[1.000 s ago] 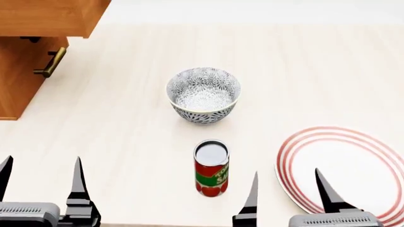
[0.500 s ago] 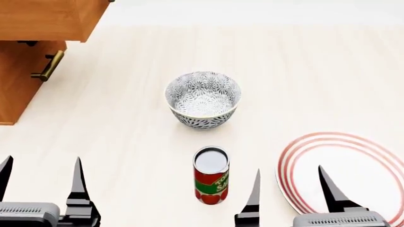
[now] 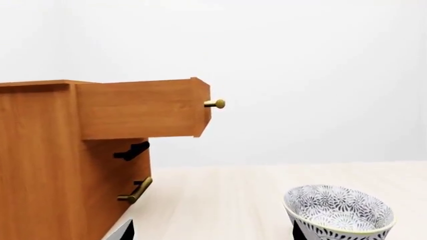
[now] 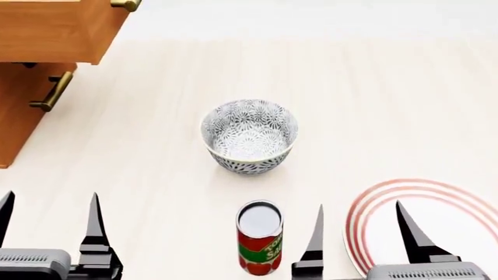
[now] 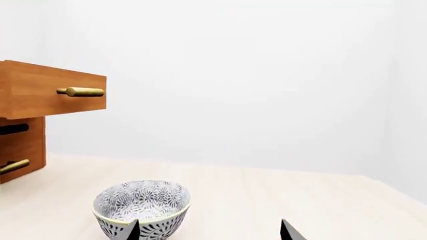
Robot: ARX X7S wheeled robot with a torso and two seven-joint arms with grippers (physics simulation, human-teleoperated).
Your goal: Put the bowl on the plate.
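The bowl is seen upright on the surface, well apart from the plate, and since both grippers' jaws are held apart and empty, the reach seems not yet begun, so an approach to its rim is needed.

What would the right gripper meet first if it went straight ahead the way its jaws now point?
Probably nothing. In the head view the right gripper, jaws open, points past the gap between the can and the plate. The bowl sits ahead but off to its left. Depth is uncertain.
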